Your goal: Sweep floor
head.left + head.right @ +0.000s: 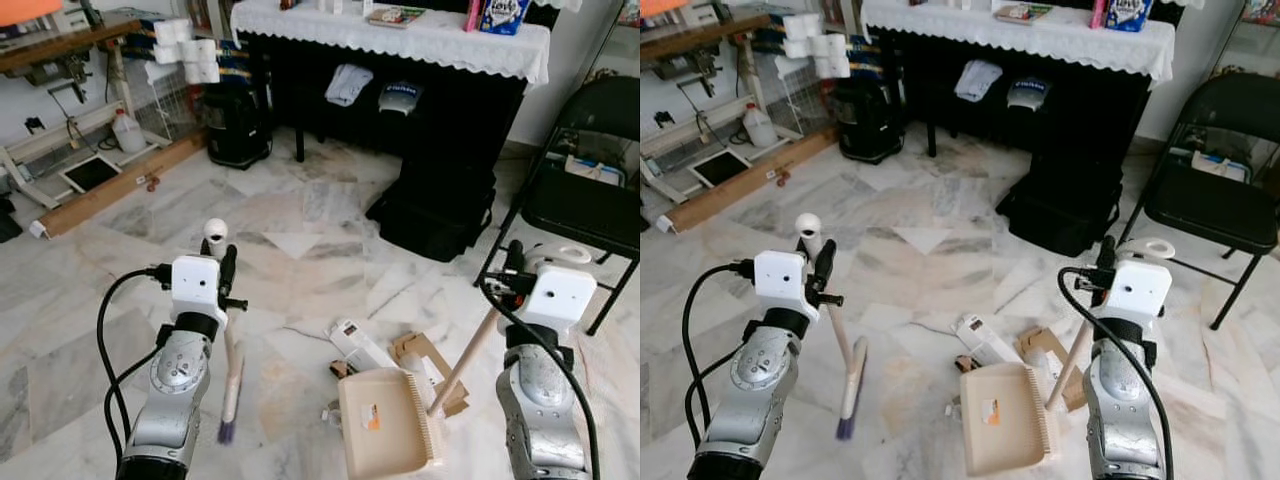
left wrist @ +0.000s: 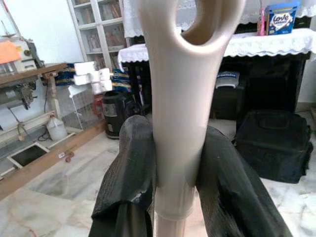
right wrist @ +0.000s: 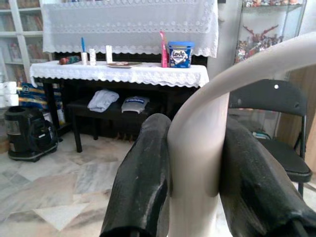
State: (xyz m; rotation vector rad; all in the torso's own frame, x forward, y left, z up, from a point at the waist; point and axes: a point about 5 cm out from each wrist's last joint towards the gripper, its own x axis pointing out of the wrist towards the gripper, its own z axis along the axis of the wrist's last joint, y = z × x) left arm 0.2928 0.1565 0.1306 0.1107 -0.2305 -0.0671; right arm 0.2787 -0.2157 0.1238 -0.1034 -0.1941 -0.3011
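My left gripper (image 1: 222, 272) is shut on the beige handle of a broom (image 1: 233, 365). The handle's looped top (image 1: 215, 232) stands just above the black fingers (image 2: 131, 173), and the purple bristles (image 1: 228, 430) rest on the marble floor. My right gripper (image 1: 514, 268) is shut on the long handle (image 1: 466, 358) of a beige dustpan (image 1: 385, 420). The pan sits on the floor between my arms. Litter lies just behind the pan: a white carton (image 1: 358, 345) and torn cardboard pieces (image 1: 424, 354). The wrist views show each handle (image 3: 197, 148) pinched between two fingers.
A black bag (image 1: 435, 215) lies ahead on the floor, in front of a dark table with a white lace cloth (image 1: 400, 38). A black folding chair (image 1: 590, 190) stands at the right. A black bin (image 1: 237, 125) and a wooden plank (image 1: 110, 190) are at the left.
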